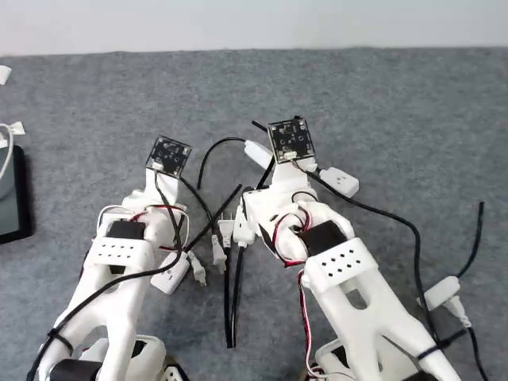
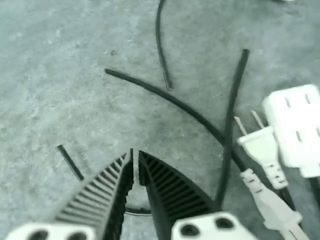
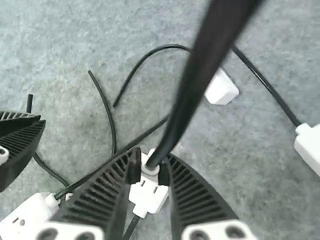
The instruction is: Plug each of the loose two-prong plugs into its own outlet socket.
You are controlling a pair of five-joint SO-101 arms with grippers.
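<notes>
Right gripper (image 3: 148,160) pinched what looked like a white plug (image 3: 150,195) on a black cord (image 3: 200,75). Left gripper (image 2: 136,155), jaws pressed together, held nothing; a loose two-prong plug (image 2: 257,145) lay just beside an outlet socket (image 2: 297,125).

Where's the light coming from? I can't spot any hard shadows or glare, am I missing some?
High view: soft, even light on the carpet, no glare, only faint shadows by the cords. Left wrist view: same flat light; the plug casts barely any shadow. Right wrist view: the cable of the held plug passes near the lens and looms thick, hiding carpet.
</notes>
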